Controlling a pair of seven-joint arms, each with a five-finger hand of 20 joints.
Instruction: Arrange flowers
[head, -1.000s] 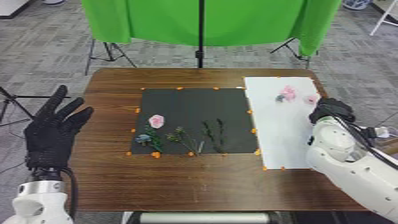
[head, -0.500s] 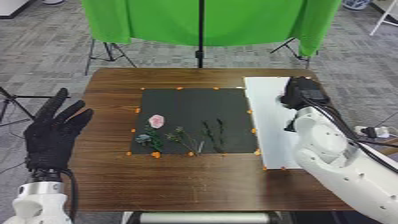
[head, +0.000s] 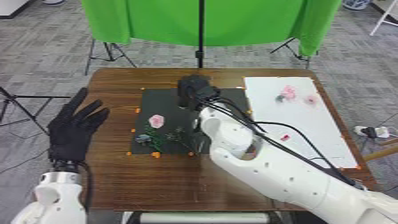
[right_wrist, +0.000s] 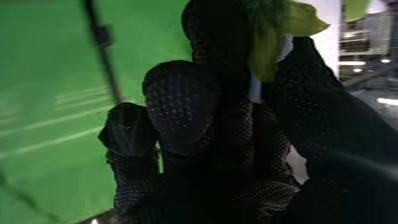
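Our right hand (head: 195, 91) is over the far part of the black mat (head: 160, 98). Its fingers (right_wrist: 180, 102) are nearly closed against the thumb (right_wrist: 324, 102), w/ a yellow-green flower (right_wrist: 305, 21) pinched btwn them; a white bit (right_wrist: 255, 90) shows at the pinch, prob. part of the same piece. How hard we're squeezing, can't tell. Left hand (head: 71, 132) waits at the table's (head: 111, 187) left side, fingers spread, nothing held.

Handling: should be v. light, w/ soft petals or leaves that crease easily & likely a stiffer stem. We'd grip low on stem, keep pressure off the petals, min. force; too loose & it may twist or slip on glove fabric.

Rest of the flowers: pink bloom (head: 156, 121) & blue-grey flower (head: 143, 139) w/ green leaves (head: 157, 143) on the mat's near-left part; pale pink flowers (head: 289, 92) on far end of the white sheet (head: 275, 117). For those on the mat, we'd take the stems too, approx. mid-length, b/c the heads look fragile.
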